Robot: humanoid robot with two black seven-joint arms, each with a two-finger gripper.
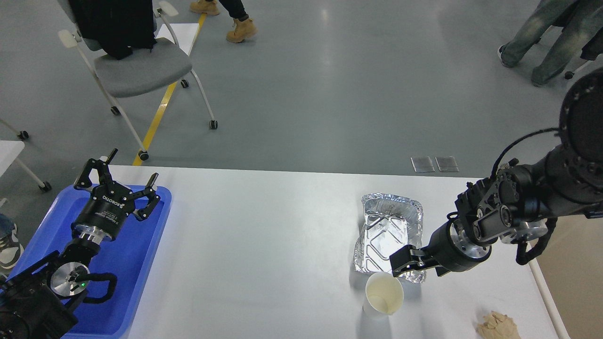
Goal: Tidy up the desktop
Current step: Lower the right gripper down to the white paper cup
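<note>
The white desktop (264, 245) fills the lower half of the head view. A white paper cup (384, 293) stands upright near its front right. Behind the cup lies an empty foil tray (388, 230). A crumpled brown paper wad (497, 326) lies at the front right edge. My right gripper (400, 264) comes in from the right and hangs just above the cup's far rim, over the foil tray's near end. Its fingers are dark and bunched, so I cannot tell them apart. My left gripper (123, 178) is open and empty above the blue tray (141, 263).
The blue tray sits on the desktop's left end. A beige bin (577, 268) stands off the right edge. A grey chair (141, 66) and people's legs are on the floor beyond the far edge.
</note>
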